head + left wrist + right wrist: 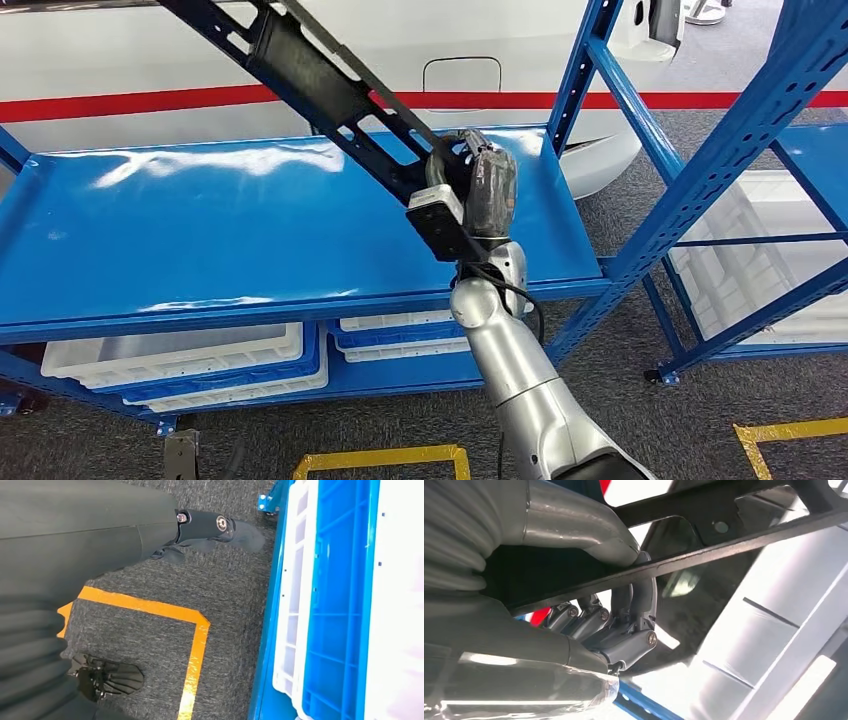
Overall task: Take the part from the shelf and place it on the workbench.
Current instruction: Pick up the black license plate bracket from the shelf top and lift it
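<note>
A long black plastic part (320, 85) with cut-out slots slants up and to the left above the blue shelf (200, 240). My right hand (480, 185) grips its lower end, lifted off the shelf surface. In the right wrist view the thumb and grey fingers (624, 630) wrap around the part's thin black edge (704, 555). My left hand (205, 530) hangs low beside the rack over grey carpet, its fingers holding nothing; how far they are curled is unclear.
White crates in blue trays (190, 365) sit on the rack's lower level. A second blue rack (740, 150) with a white crate (760, 260) stands to the right. Yellow floor tape (385, 460) marks the carpet. A white vehicle body with a red stripe (130, 100) is behind.
</note>
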You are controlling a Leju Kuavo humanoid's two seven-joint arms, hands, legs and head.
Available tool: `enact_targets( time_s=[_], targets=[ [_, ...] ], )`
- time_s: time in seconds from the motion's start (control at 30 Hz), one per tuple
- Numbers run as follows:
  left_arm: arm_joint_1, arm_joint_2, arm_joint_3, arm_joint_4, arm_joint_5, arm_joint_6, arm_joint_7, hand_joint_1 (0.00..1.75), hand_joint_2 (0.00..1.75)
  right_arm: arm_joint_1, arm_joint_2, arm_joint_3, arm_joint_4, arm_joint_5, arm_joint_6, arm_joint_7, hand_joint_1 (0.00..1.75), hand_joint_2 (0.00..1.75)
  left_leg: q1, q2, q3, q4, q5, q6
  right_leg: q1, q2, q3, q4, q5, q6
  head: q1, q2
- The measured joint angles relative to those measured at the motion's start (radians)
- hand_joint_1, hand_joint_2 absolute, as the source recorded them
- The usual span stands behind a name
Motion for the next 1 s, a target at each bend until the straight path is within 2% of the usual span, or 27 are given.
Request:
enact_targets(
  time_s=[0.2,0.6,1.0],
  targets=[
    [0.0,0.007,0.0,0.0,0.006,-0.004,-0.004,0.0,1.75,0.013,-0.024,0.036,-0.079,-0.085,0.033,-0.009,1.75,1.75,0.0,0.0,0.0,0.0,0.0,0.0,0.0,0.0,0.0,0.0,0.0,0.0,0.0,0.0],
    [0.005,0.015,0.016,0.0,0.02,-0.023,-0.023,0.0,1.75,0.069,-0.068,0.07,-0.263,-0.397,0.174,-0.028,1.75,1.75,0.0,0.0,0.0,0.0,0.0,0.0,0.0,0.0,0.0,0.0,0.0,0.0,0.0,0.0],
    [0.011,0.022,0.017,0.0,0.008,-0.003,0.009,0.0,1.75,0.111,-0.101,0.092,-0.33,-0.47,0.205,-0.04,1.75,1.75,0.0,0.0,0.0,0.0,0.0,0.0,0.0,0.0,0.0,0.0,0.0,0.0,0.0,0.0]
  ],
)
